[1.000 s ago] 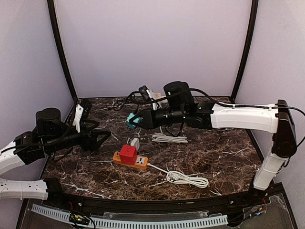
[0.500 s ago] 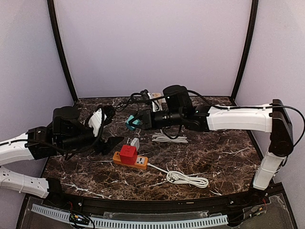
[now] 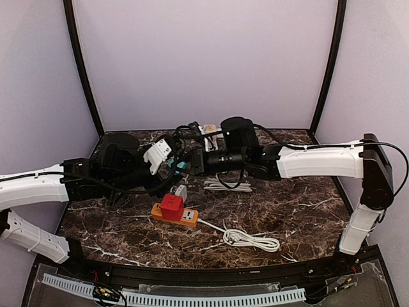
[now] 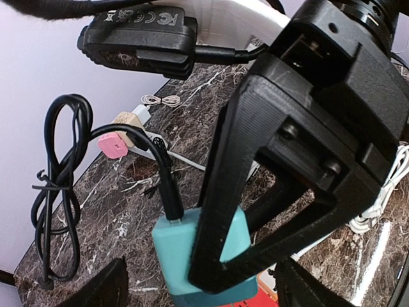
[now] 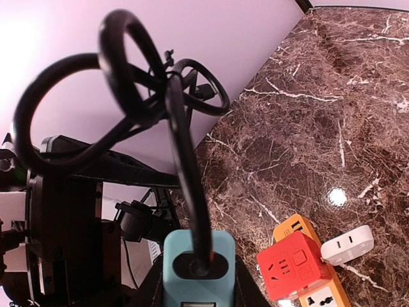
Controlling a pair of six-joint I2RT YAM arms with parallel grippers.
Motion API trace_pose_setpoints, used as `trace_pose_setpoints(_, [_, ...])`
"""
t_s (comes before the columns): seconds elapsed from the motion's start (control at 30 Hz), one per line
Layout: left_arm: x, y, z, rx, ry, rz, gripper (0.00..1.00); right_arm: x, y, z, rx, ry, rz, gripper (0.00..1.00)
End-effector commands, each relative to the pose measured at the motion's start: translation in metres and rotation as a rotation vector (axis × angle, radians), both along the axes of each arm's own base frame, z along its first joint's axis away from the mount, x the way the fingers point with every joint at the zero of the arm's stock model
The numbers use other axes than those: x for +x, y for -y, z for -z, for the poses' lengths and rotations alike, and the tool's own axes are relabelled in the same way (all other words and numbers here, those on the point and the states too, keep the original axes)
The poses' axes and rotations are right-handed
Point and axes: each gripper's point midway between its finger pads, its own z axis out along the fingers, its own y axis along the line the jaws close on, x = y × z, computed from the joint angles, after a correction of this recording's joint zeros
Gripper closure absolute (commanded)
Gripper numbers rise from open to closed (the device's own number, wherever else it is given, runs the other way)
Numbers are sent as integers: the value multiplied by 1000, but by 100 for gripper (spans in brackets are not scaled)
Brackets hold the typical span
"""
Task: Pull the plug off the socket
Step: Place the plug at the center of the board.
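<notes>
A teal adapter block [image 3: 179, 165] with a black cable [image 5: 185, 160] plugged into its top hangs above the table's left middle. My right gripper [image 3: 183, 164] is shut on the block, which sits between its fingers in the right wrist view [image 5: 198, 272]. My left gripper [image 3: 168, 174] is open and right beside the block. In the left wrist view the block [image 4: 176, 256] lies between my left fingertips [image 4: 105, 288], with one right finger [image 4: 223, 192] across it.
An orange power strip [image 3: 185, 217] with a red cube adapter [image 3: 171, 206] and a white plug [image 3: 181, 190] lies below the grippers. White coiled cables lie at front right [image 3: 250, 238] and centre [image 3: 227, 186]. A pink plug [image 4: 114, 146] and black cable loops [image 4: 61, 192] lie behind.
My left arm has swung right and forward until its open gripper reaches the teal block. My right gripper holds the block almost still.
</notes>
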Motion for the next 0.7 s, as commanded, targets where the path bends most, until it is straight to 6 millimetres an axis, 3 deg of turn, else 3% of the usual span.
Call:
trace_pose_setpoints(0.0, [9,4,-12,-6,41,-27,24,-1,-1,-15,58,20,-17,100])
trace_pose_setpoints(0.2, [14,3,-16,-15,67,-55,41,-4,-1,-16,69,15,-31,100])
trace_pose_setpoints(0.43, [21,0,-11,3,73,-98,41,-6,0,-16,71,10,-33,100])
trace_pose_setpoints(0.5, [22,0,-10,3,69,-107,46,-6,0,-17,71,11,-35,100])
trace_pose_setpoints(0.67, [21,-1,-15,-29,64,-116,65,-5,6,-21,79,28,-32,78])
